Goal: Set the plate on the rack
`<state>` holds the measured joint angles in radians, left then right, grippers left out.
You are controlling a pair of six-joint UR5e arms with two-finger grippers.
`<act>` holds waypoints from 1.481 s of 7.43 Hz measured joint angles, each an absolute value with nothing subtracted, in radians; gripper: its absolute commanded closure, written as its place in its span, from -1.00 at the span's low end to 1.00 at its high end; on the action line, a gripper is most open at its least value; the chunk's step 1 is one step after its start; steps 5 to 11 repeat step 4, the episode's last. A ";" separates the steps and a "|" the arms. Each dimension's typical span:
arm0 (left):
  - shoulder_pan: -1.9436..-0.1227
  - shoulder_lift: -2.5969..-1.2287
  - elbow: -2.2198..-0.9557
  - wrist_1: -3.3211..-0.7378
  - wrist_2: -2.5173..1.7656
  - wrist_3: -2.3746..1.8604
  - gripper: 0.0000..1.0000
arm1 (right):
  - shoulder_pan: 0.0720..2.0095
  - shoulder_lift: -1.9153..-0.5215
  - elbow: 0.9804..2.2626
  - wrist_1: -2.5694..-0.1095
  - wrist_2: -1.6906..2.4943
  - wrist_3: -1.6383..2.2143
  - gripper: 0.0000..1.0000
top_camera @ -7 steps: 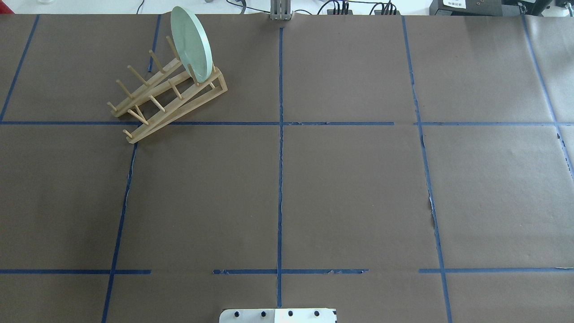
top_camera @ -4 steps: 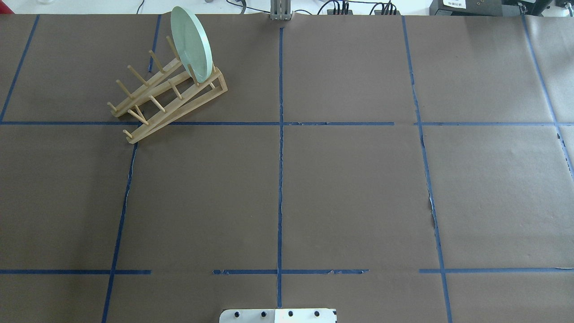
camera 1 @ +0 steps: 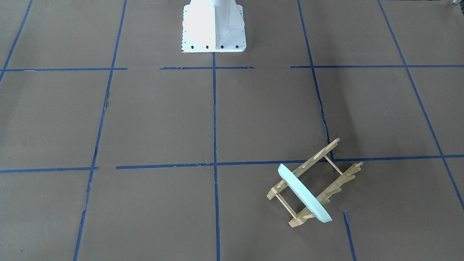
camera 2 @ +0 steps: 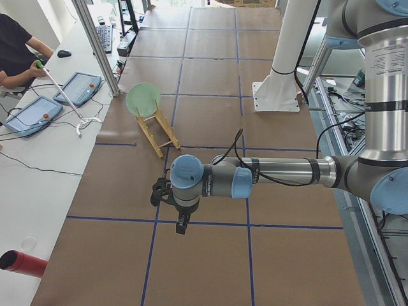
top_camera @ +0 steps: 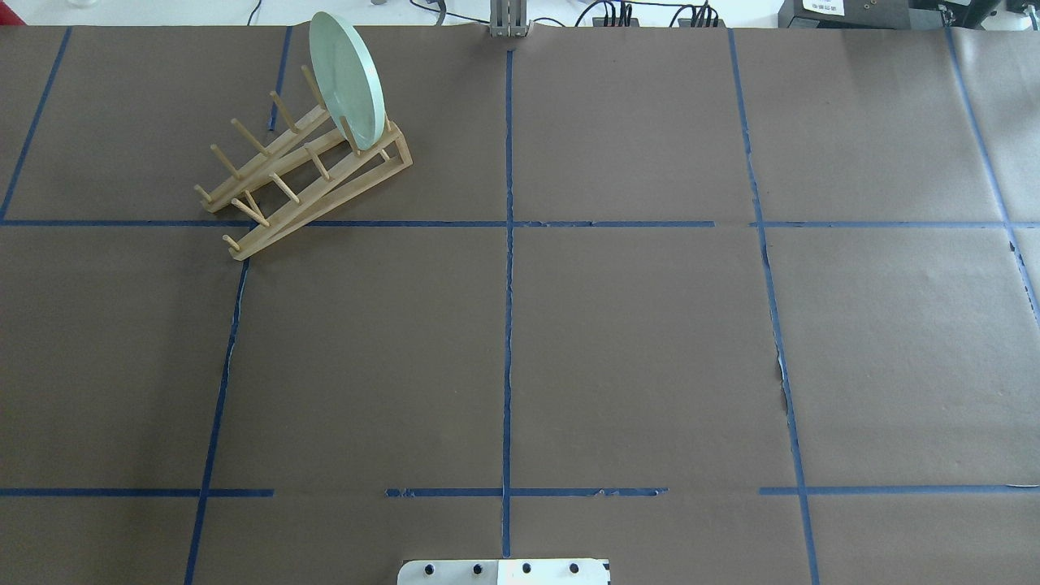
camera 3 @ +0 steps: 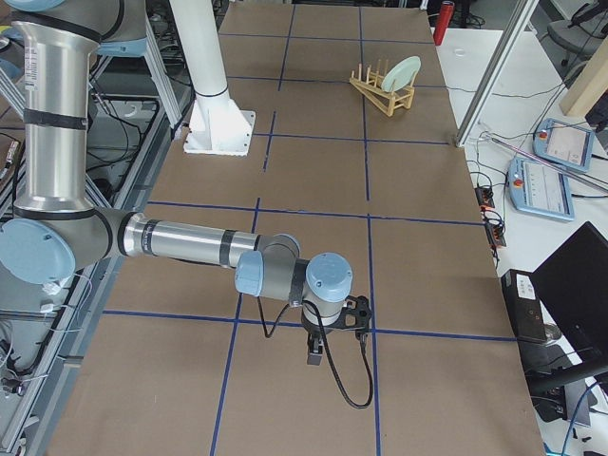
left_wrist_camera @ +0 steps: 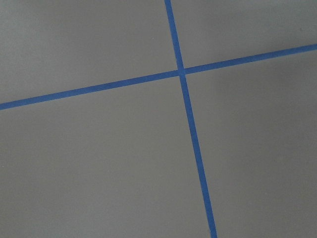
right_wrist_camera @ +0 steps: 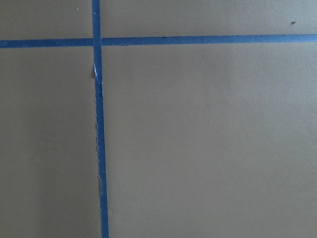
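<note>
The pale mint-green plate (top_camera: 348, 80) stands on edge between the pegs at the far end of the light wooden rack (top_camera: 301, 183), at the table's far left. Both also show in the front-facing view, plate (camera 1: 303, 193) and rack (camera 1: 326, 170), in the exterior left view (camera 2: 143, 99) and in the exterior right view (camera 3: 402, 70). My left gripper (camera 2: 182, 223) hangs over the table far from the rack; I cannot tell if it is open or shut. My right gripper (camera 3: 316, 353) hangs at the table's other end; I cannot tell its state either. Both wrist views show only brown paper and blue tape.
The robot's white base (camera 1: 214, 27) stands at the table's near middle edge. Blue tape lines (top_camera: 508, 244) divide the brown paper into squares. An operator with teach pendants (camera 2: 80, 86) sits at a side bench. A red cylinder (camera 2: 22, 263) lies beside the table.
</note>
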<state>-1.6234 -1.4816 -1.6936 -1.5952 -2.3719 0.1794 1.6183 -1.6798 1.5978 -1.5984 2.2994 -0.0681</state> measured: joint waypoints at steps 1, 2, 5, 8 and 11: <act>-1.624 -1.526 -1.692 -1.540 -2.372 0.179 -1.00 | 1.618 -1.680 1.598 -1.598 2.299 -0.068 -1.00; -1.624 -1.552 -1.688 -1.511 -2.371 0.179 -1.00 | 1.618 -1.680 1.598 -1.598 2.299 -0.069 -1.00; -1.624 -1.566 -1.685 -1.496 -2.370 0.179 -1.00 | 1.617 -1.680 1.598 -1.598 2.299 -0.069 -1.00; -1.624 -1.566 -1.685 -1.496 -2.370 0.179 -1.00 | 1.617 -1.680 1.598 -1.598 2.299 -0.069 -1.00; -1.624 -1.566 -1.685 -1.496 -2.370 0.179 -1.00 | 1.617 -1.680 1.598 -1.598 2.299 -0.069 -1.00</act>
